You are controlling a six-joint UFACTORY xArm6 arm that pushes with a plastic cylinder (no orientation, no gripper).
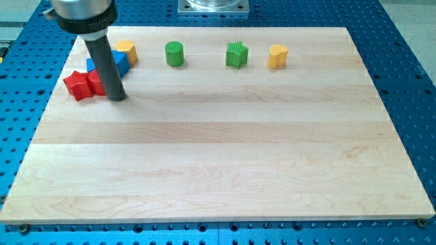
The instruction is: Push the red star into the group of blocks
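My tip [117,97] sits at 3 o'clock of the red star [79,84], against a second red block [96,82]; no jaws, just a rod. Blue block [120,62] and yellow block [127,50] at star's 1 o'clock. Green cylinder [174,53], green star [236,54], yellow heart [276,56] farther out at 2-3 o'clock.

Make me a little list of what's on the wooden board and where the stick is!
board: wooden table
red star: far left, near top
my tip: just right of the red blocks, touching or nearly
next to star: another red block, blue block, yellow block
top row: green cylinder, green star, yellow heart
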